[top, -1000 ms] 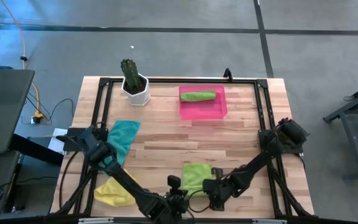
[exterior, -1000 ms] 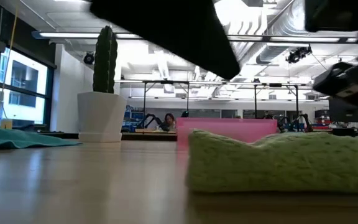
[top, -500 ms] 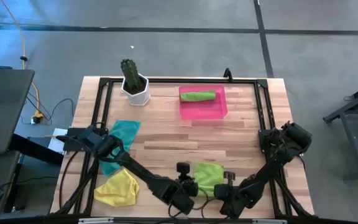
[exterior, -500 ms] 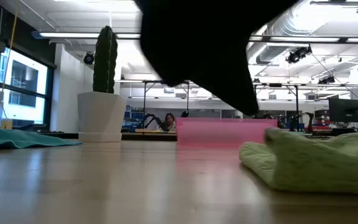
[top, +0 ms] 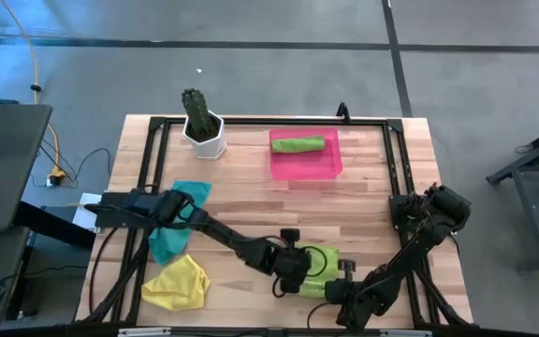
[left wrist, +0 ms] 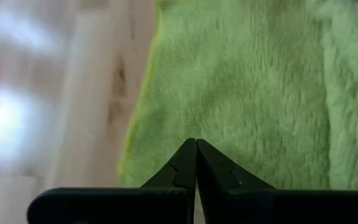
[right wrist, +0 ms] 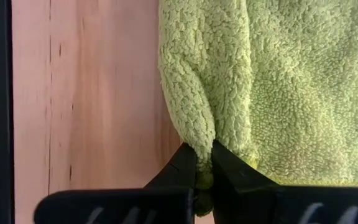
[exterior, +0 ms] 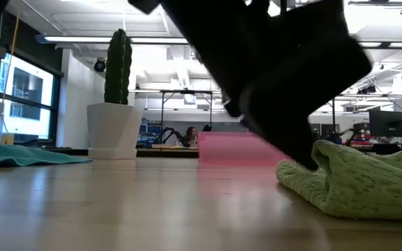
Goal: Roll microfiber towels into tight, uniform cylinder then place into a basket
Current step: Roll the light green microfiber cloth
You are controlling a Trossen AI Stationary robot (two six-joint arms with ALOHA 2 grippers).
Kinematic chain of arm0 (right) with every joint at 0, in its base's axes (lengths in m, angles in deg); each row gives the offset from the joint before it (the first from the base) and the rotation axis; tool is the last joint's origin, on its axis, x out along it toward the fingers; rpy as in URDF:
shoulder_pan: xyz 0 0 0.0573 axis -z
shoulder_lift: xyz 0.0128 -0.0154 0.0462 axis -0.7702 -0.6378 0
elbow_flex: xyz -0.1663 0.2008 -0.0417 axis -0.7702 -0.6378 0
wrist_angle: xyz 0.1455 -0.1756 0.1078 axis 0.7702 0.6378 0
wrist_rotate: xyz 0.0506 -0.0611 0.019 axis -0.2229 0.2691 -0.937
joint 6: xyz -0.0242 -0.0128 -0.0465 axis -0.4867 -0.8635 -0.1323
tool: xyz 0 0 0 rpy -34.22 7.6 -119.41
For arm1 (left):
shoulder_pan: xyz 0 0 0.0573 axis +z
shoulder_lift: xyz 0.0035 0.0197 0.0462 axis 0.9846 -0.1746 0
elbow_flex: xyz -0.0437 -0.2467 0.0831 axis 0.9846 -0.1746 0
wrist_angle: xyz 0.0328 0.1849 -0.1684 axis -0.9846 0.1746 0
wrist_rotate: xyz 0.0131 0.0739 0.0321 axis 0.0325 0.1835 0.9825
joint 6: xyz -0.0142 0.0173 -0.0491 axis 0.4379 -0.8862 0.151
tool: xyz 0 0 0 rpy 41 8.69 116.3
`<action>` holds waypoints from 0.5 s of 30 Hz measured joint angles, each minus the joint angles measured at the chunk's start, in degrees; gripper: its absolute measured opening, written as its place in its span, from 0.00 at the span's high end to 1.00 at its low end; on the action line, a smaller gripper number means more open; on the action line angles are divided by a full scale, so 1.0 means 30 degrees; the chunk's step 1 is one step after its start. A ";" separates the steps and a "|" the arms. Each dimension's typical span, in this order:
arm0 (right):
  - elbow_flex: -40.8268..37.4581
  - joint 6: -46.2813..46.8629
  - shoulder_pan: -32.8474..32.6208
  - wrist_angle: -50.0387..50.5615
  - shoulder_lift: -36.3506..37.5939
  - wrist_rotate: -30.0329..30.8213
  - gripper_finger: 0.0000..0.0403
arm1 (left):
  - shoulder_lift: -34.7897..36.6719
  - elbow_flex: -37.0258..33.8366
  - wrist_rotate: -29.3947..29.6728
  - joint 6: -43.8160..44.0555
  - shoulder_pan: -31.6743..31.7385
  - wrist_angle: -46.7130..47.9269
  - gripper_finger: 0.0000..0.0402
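A lime green towel lies crumpled flat on the table near its near edge; it also shows in the low view. My right gripper is shut on it at its near right side. My left gripper is shut, and its tips stand over the towel's left part. A second green towel lies rolled up in the pink basket at the far side. A teal towel and a yellow towel lie loose at the left. My left gripper's shut fingertips point down at a slant onto the lime towel a little inside its left edge; I cannot tell whether they touch the cloth. My right gripper pinches a raised fold of the lime towel between its two fingers, at the towel's edge. The fingers come from above, slanting. The towel's other parts lie slack on the table.
A white pot with a cactus stands at the far left. A black frame runs around the tabletop. Bare wood lies between the lime towel and the basket.
My left gripper has swung away from the near edge and a little to the right and sunk, coming over the lime towel's left part. My right gripper has moved a little toward the right, and the lime towel has slid along the table to the right with it.
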 joint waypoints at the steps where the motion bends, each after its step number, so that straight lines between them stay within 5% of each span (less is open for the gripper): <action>1: 0.0004 -0.0123 0.0000 0.0000 0.0000 0.0000 1.00 | -0.0005 -0.0080 -0.0407 0.0277 0.0040 0.0198 1.00; 9: 0.0007 -0.1088 0.0000 -0.0322 0.0002 0.0625 1.00 | 0.0177 -0.0780 -0.1568 0.2933 -0.0721 0.1371 1.00; 15: 0.0007 -0.3466 0.0499 -0.0811 0.0007 0.1065 1.00 | 0.0211 -0.1071 -0.0425 0.6060 -0.2420 0.3336 1.00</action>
